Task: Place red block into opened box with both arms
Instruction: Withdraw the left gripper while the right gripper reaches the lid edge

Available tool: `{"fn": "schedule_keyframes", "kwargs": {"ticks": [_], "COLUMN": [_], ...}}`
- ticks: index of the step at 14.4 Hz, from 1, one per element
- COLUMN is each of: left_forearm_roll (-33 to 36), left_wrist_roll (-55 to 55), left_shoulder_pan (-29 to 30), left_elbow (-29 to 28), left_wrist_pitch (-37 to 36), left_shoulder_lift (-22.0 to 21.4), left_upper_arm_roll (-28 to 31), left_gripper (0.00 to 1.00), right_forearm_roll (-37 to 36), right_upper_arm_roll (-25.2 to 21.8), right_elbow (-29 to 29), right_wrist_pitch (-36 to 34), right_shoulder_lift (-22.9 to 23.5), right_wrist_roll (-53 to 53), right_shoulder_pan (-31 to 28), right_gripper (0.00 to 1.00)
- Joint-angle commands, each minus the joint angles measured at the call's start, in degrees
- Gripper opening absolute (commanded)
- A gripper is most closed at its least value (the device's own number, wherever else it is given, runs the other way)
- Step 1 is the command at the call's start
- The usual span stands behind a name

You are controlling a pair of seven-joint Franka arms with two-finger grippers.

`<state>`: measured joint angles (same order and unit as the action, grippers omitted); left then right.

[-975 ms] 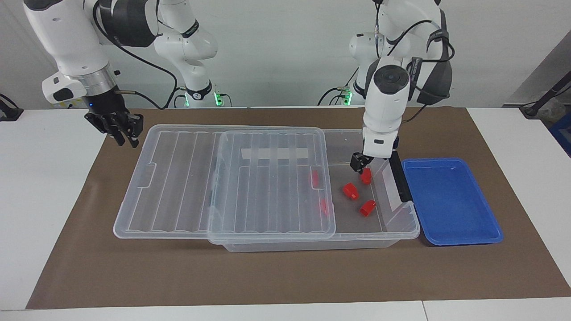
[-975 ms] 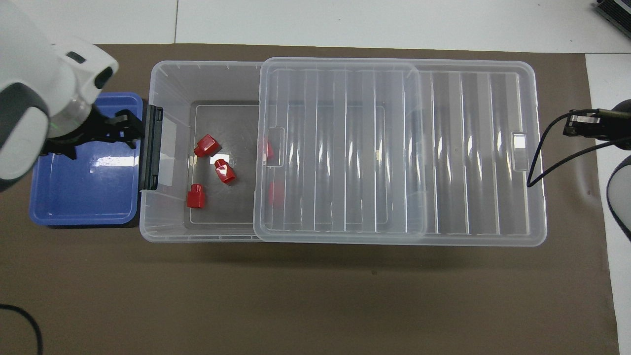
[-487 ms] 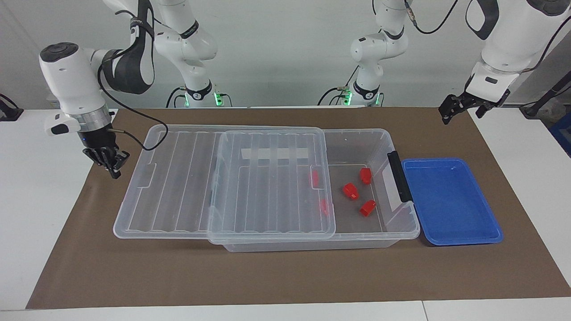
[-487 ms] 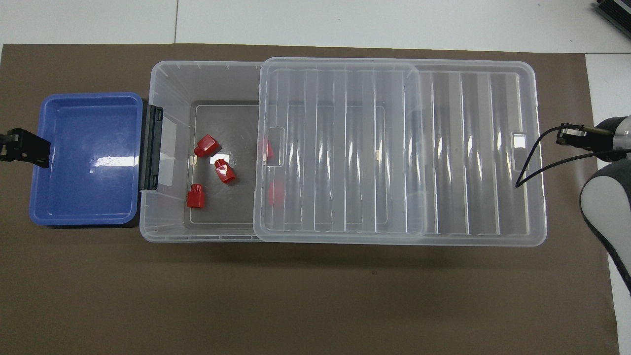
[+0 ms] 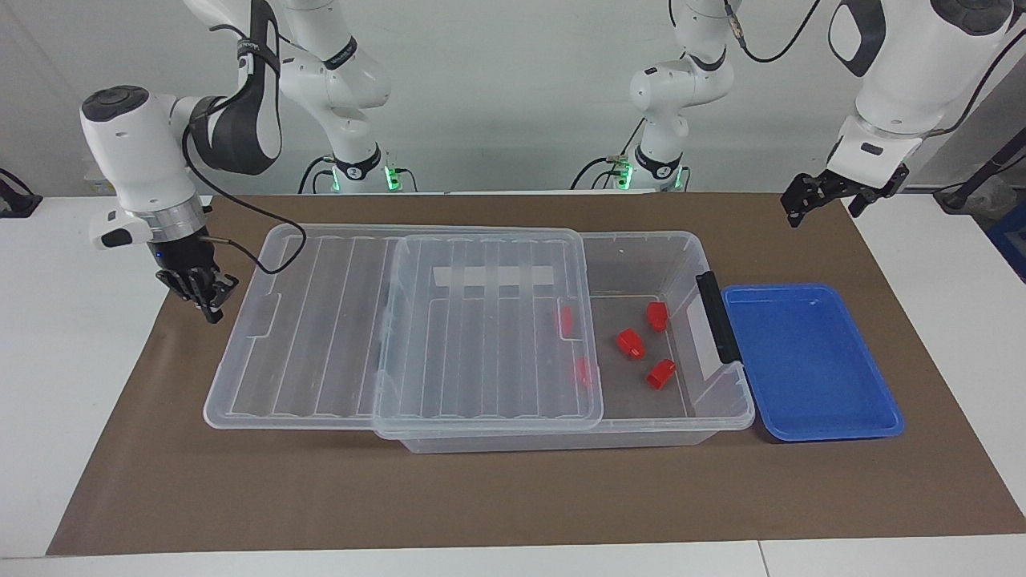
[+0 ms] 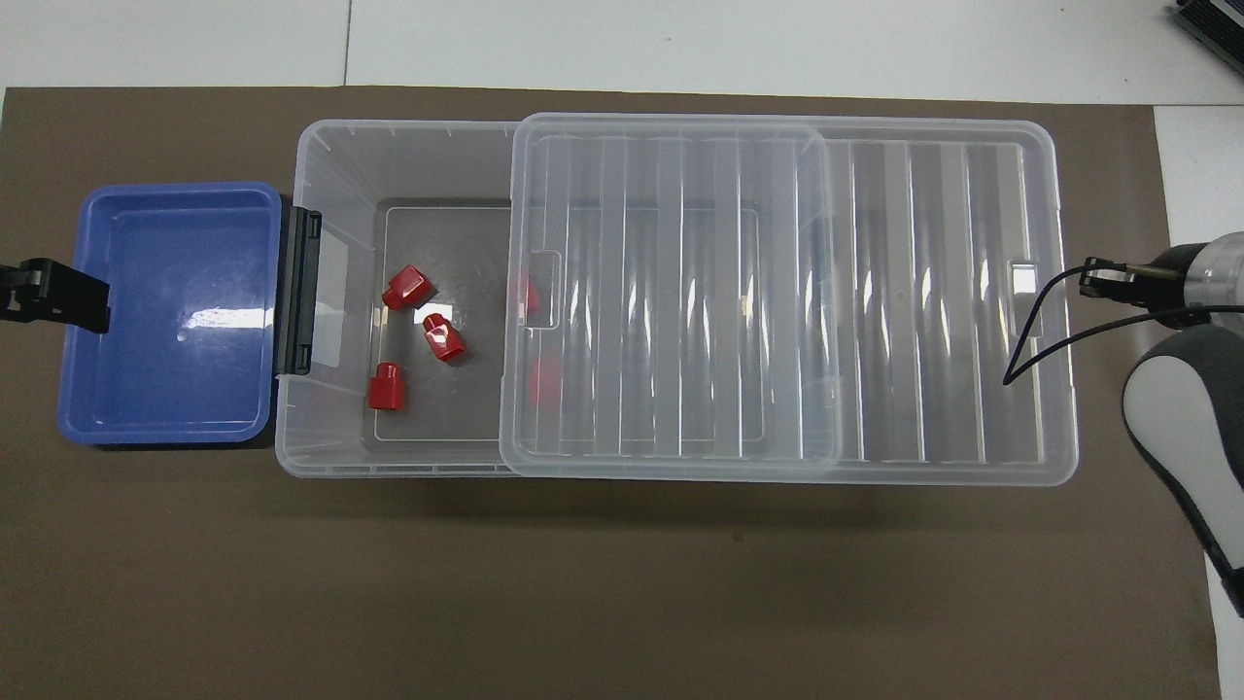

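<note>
Five small red plastic blocks [image 5: 631, 343] in the clear box [image 5: 725, 417] look light, rigid; pinch flat sides; left gripper [image 5: 826, 196] apart, right gripper [image 5: 210, 298] together

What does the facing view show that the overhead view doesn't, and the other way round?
Only the facing view shows most of both arms and their bases; the right gripper is shut, beside the lid's end. Only the overhead view shows the box's floor straight down. Both show three red blocks uncovered and two under the lid, the empty blue tray, and the left gripper holding nothing.
</note>
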<state>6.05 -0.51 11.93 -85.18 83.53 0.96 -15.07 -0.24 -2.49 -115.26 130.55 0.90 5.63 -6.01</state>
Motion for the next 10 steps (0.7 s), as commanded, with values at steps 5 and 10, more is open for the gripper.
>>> {"fn": "schedule_keyframes", "kwargs": {"ticks": [5, 10], "left_forearm_roll": [-2.5, -2.9], "left_wrist_roll": [5.1, 4.8], "left_shoulder_pan": [2.3, 2.0], "left_elbow": [-2.9, -3.6], "left_wrist_pitch": [0.1, 1.4], "left_shoulder_lift": [-3.2, -3.4], "left_upper_arm_roll": [0.1, 0.0], "left_gripper": [1.0, 1.0], "right_forearm_roll": [8.0, 8.0], "right_upper_arm_roll": [0.5, 0.5], "right_elbow": [-1.0, -1.2], "right_wrist_pitch": [1.3, 1.3], "right_shoulder_lift": [-0.3, -0.4], "right_wrist_roll": [-5.4, -5.5], "right_shoulder_pan": [3.5, 8.6], "right_gripper": [0.0, 0.0]}}
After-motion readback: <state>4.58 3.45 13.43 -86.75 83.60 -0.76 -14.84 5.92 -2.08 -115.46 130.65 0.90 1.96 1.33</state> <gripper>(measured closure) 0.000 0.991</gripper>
